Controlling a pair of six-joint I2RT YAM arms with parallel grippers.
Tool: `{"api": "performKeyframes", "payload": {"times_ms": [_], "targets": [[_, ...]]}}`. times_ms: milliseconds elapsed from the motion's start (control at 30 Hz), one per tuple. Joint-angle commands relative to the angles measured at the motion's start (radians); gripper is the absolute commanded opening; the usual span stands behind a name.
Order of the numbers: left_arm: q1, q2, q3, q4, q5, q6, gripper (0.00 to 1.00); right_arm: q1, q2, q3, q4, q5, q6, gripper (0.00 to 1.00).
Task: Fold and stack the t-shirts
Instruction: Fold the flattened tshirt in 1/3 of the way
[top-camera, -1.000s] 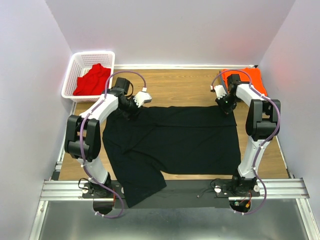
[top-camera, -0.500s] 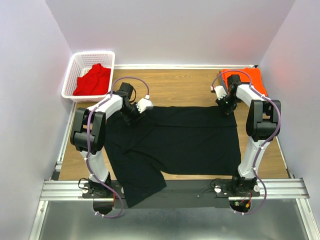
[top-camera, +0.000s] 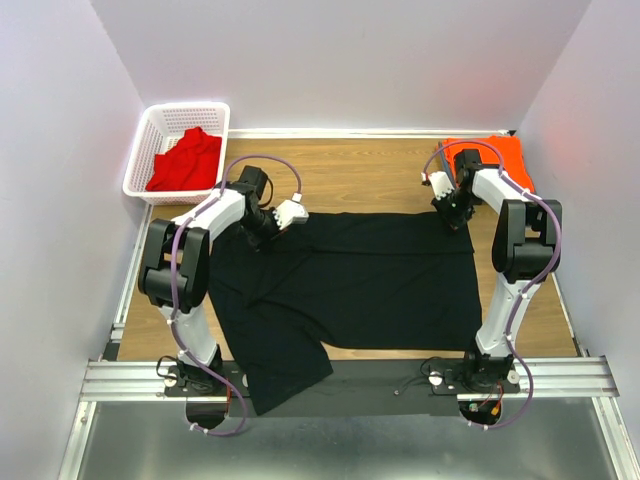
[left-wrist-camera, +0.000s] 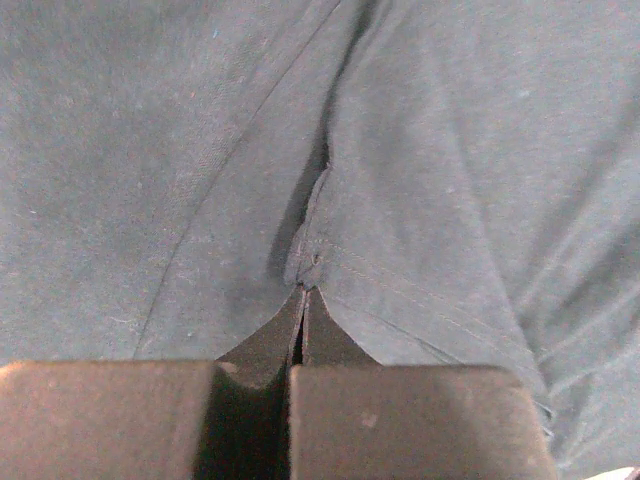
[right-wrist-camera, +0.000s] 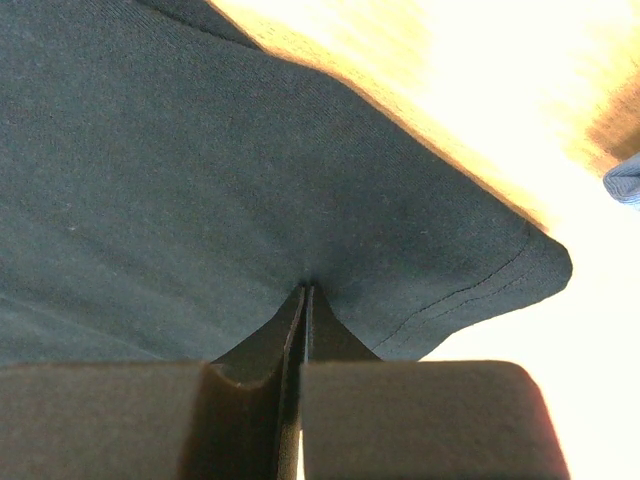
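The large black t-shirt (top-camera: 350, 280) lies spread across the middle of the table, with one part hanging over the near edge. My left gripper (top-camera: 262, 228) is at its far left corner. In the left wrist view this gripper (left-wrist-camera: 303, 292) is shut, its tips pinching a hemmed fold of the black cloth (left-wrist-camera: 450, 150). My right gripper (top-camera: 458, 215) is at the far right corner. In the right wrist view it (right-wrist-camera: 306, 290) is shut on the black cloth (right-wrist-camera: 200, 150) just inside the stitched hem. The orange t-shirt (top-camera: 500, 155) lies at the back right. The red t-shirt (top-camera: 185, 160) sits in the basket.
A white mesh basket (top-camera: 180, 108) stands at the back left corner. Bare wooden tabletop (top-camera: 360, 175) shows behind the black shirt. White walls close in on three sides. A metal rail (top-camera: 350, 378) runs along the near edge.
My left arm swung its elbow in and the gripper lowered onto the shirt's far left corner, then its jaws closed on the cloth. The right arm held still.
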Motion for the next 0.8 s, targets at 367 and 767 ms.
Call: {"api": "performKeyframes", "payload": {"times_ms": [367,767], "targets": [[-0.072,-0.089,0.016,-0.084,0.089,0.040,0.00,0.002,-0.017,-0.028,0.008,0.034,-0.012,0.06],[-0.293,-0.157,-0.041,-0.135,0.216,0.025,0.00,0.002,-0.011,-0.014,0.010,0.040,-0.012,0.05]]}}
